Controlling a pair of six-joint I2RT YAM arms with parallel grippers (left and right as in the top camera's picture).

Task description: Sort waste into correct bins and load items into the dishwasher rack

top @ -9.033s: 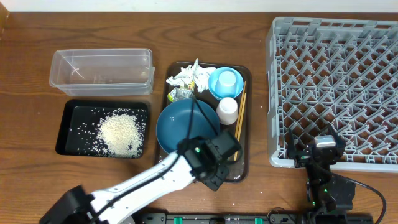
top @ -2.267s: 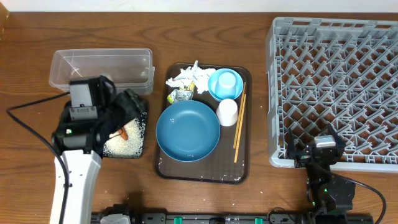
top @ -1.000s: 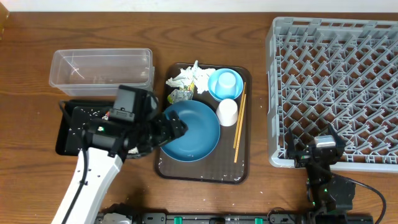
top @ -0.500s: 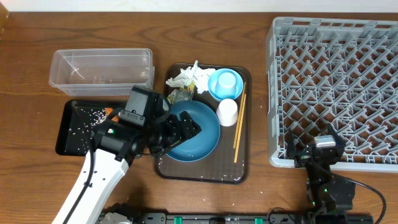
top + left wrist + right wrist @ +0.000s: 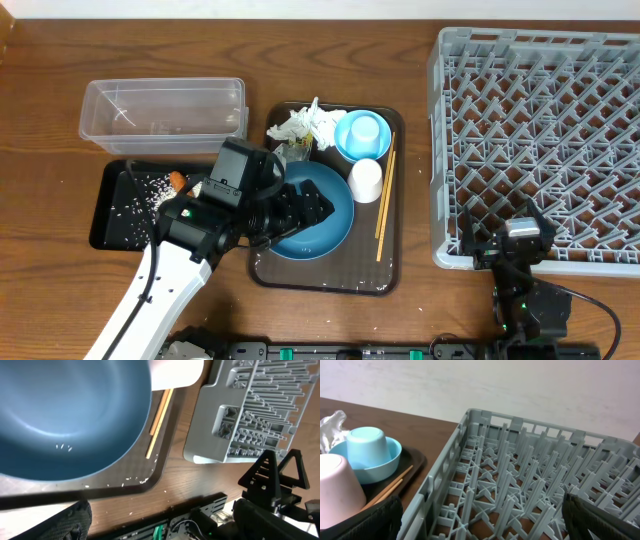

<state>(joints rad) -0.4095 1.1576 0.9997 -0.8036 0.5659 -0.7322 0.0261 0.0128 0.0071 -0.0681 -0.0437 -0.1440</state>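
Nearest the base, the right gripper point(image 5: 505, 243) sat at the near edge of the rack point(image 5: 540, 140), its jaws spread wide with nothing between them. The left gripper point(image 5: 312, 208) hung over the dish point(image 5: 337, 228), jaws likewise wide apart and empty; it did not touch the dish. The dish lay on the near half of the brown tray point(image 5: 385, 272), with a few grains of rice point(image 5: 62, 447) inside it and more along the tray's near edge. Just right of the dish stood the cup point(image 5: 366, 179), upside down, and the chopsticks point(image 5: 384, 198) lay along the tray's right side. Beyond the cup sat the bowl point(image 5: 362, 133), with the tissue point(image 5: 303, 124) to its left. To the left, the black tray point(image 5: 105, 215) held the carrot point(image 5: 177, 180) near its far edge among loose rice; the arm hid the rest. Beyond that stood the tub point(image 5: 163, 113).
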